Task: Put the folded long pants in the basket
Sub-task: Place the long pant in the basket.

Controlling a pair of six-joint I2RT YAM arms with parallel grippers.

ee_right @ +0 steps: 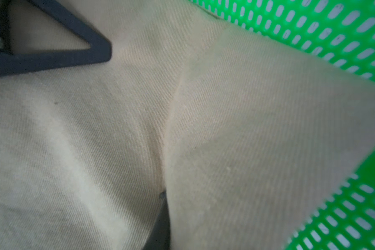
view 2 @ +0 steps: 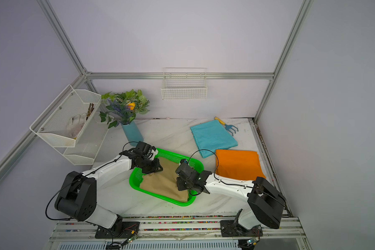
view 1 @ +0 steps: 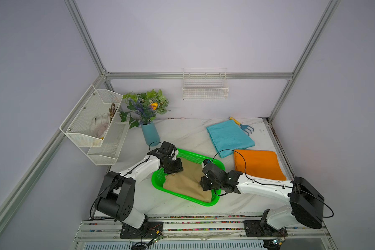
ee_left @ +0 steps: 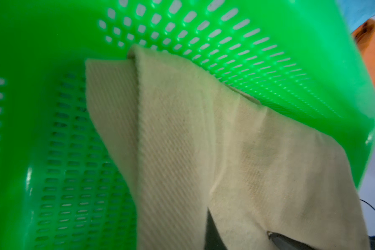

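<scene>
Left gripper [view 1: 173, 170]: lowered into the far-left end of the basket; jaws narrowed to a pinch on the tan pants; in the left wrist view the cloth drapes over a dark finger [ee_left: 211, 232]
Right gripper [view 1: 205, 186]: lowered over the near-right part of the basket; jaws nearly together on a fold of the tan pants; in the right wrist view a crease in the cloth runs down to one dark finger [ee_right: 160, 227]
Tan pants [view 1: 188, 181]: inside the basket, covering most of its floor; surface rumpled, not flat; one edge rides up the perforated wall, and the near-right corner reaches the rim
Basket [view 1: 154, 180]: bright green, perforated, standing on the table between the two arms, set at an angle to the table edge
Teal pants [view 1: 230, 137]: folded flat on the table, beyond the basket toward the far right, outside it
Orange pants [view 1: 258, 164]: folded flat on the table, just beside the teal pants on the near side, outside the basket; the right arm reaches across its near edge
Table [view 1: 182, 134]: white marbled top
Hand rake [view 1: 245, 127]: blue tines, yellow handle, at the far edge of the teal pants
Vase of flowers [view 1: 149, 134]: blue, upright, beyond the left gripper
Wire basket [view 1: 205, 89]: white, on the back wall
Mesh rack [view 1: 91, 123]: white, on the left wall
</scene>
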